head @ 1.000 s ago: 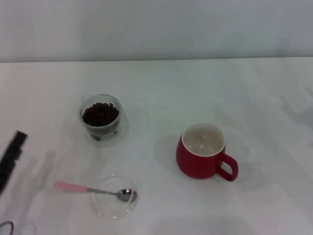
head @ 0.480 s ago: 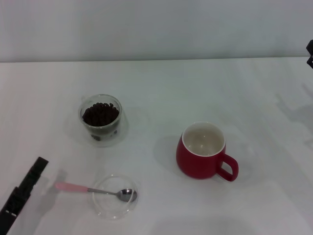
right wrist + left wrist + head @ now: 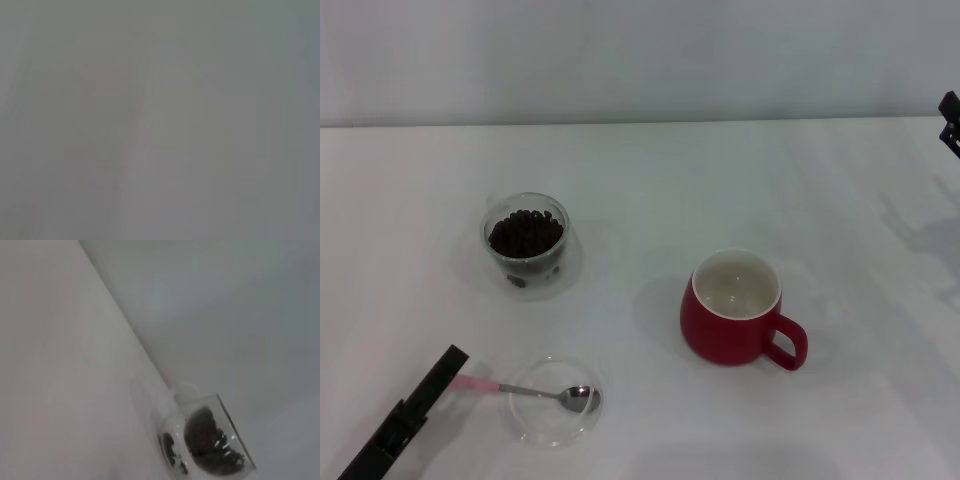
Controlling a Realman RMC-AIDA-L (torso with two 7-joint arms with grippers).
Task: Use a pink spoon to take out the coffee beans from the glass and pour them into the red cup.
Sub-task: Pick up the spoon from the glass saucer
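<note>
White table (image 3: 650,180) with four things resting on it

The glass (image 3: 527,245), filled with coffee beans (image 3: 525,232), stood toward the far left; the red cup (image 3: 735,310) sat well apart to its right, handle turned to the near right. Near the front left lay a shallow clear dish (image 3: 555,402), and the pink spoon (image 3: 530,392) lay with its bowl in the dish and its handle reaching left.

The glass (image 3: 527,243) at far left holds dark coffee beans (image 3: 525,232). The red cup (image 3: 737,308) stands upright at right, empty. The pink spoon (image 3: 532,391) lies near left, bowl rightward.
</note>
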